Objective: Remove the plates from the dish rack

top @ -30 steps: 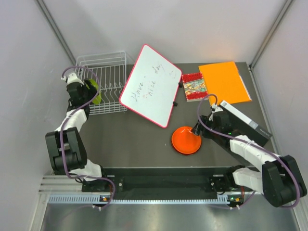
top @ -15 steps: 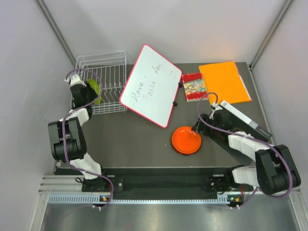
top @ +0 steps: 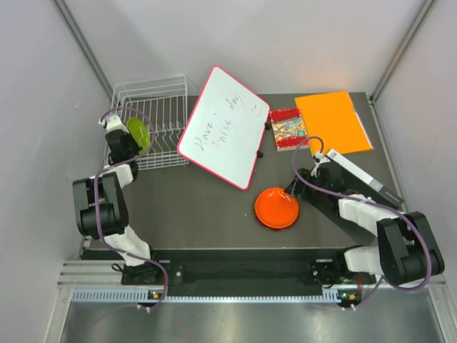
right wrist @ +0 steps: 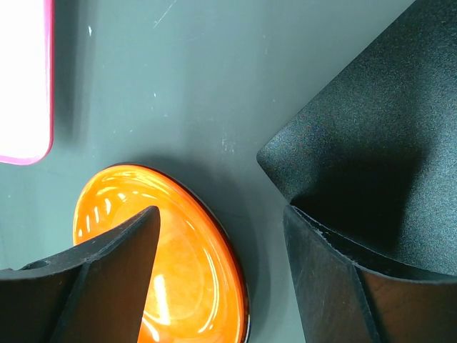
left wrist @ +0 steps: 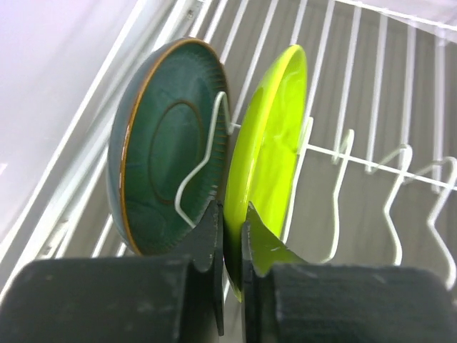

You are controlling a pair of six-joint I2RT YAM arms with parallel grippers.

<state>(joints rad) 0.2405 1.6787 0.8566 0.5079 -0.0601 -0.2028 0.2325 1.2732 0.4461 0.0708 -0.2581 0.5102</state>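
The white wire dish rack stands at the back left. In the left wrist view a lime green plate and a dark teal plate stand upright between its dividing wires. My left gripper is shut on the lower rim of the lime green plate, which still stands in its slot. An orange plate lies flat on the table in front of the right arm. My right gripper hovers open over the rim of that orange plate, one finger above the plate and the other above the table.
A pink-framed whiteboard lies just right of the rack. Behind the right arm are a small red book, an orange folder and a dark flat case. Grey walls close in on both sides.
My left gripper has reached further into the rack and shut on the lime green plate. The right arm has dipped slightly at the rim of the orange plate, which has not moved.
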